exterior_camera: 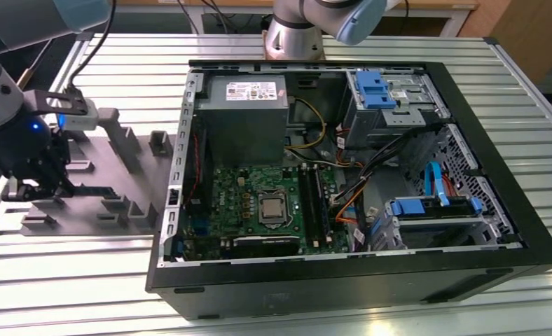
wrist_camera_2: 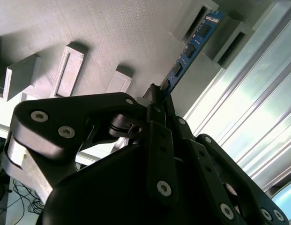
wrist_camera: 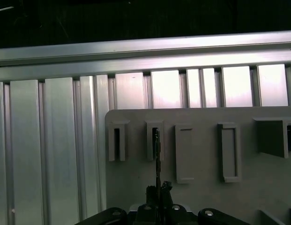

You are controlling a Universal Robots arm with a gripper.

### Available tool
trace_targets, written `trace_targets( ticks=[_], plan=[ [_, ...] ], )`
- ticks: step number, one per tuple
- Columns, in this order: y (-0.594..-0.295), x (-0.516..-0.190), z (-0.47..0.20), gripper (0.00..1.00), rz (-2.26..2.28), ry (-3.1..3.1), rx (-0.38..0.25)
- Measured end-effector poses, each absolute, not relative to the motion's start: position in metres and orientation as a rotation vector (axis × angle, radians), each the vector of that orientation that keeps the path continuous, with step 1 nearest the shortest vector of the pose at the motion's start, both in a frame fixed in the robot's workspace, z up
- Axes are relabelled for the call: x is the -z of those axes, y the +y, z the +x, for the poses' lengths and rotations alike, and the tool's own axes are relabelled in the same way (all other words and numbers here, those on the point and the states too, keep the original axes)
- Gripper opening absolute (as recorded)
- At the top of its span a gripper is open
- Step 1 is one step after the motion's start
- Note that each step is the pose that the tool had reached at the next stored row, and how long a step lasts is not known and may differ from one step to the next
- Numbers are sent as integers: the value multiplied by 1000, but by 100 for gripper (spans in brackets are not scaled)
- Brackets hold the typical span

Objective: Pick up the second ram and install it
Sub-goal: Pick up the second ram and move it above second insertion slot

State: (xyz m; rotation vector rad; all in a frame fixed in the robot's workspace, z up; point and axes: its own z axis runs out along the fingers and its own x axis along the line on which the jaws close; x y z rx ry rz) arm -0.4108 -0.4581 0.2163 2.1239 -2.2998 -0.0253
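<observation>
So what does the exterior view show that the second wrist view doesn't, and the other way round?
Exterior view: the open computer case with its green motherboard, standing to the exterior view's right of the arm.
Second wrist view: the second ram, a blue board with dark chips, clamped in the gripper, its far end by a grey slotted holder.
Both: the gripper, the grey holder plate and the slatted metal table.

slatted table [exterior_camera: 530, 84] carries grey fixture plate [exterior_camera: 103, 178] and computer case [exterior_camera: 351, 274].
</observation>
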Motion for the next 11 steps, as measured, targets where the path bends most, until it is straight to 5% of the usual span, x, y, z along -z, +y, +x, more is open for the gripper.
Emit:
trace_targets(
  ticks=[11],
  plan=[
    [-458, -232, -411, 14, 2124, -2300, 25]
  ],
)
